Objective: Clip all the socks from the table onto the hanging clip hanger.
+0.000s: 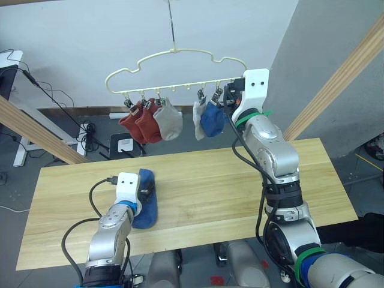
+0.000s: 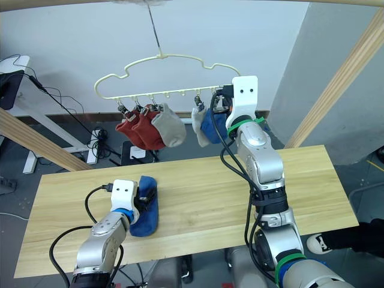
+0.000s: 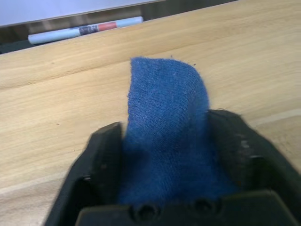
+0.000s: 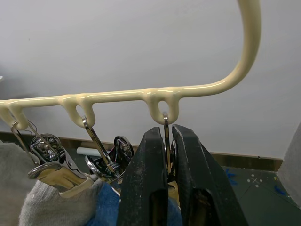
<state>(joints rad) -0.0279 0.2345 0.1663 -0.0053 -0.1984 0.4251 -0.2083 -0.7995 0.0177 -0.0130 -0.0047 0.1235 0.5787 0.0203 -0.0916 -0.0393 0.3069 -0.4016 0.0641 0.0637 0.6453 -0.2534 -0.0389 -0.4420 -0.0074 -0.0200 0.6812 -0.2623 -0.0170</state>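
Hanging from the clip hanger (image 1: 174, 72) in the head views are five socks: two rust red (image 1: 139, 123), two light grey (image 1: 169, 119) and one blue (image 1: 212, 117). One blue sock (image 1: 146, 207) is left on the table (image 1: 240, 180), so the task is judged nearly done. By the left wrist view, that sock is between the fingers of the left gripper (image 3: 164, 155) (its toe reaching out over the wood). By the right wrist view, the last clip (image 4: 167, 141) is pinched by the right gripper (image 4: 168, 141).
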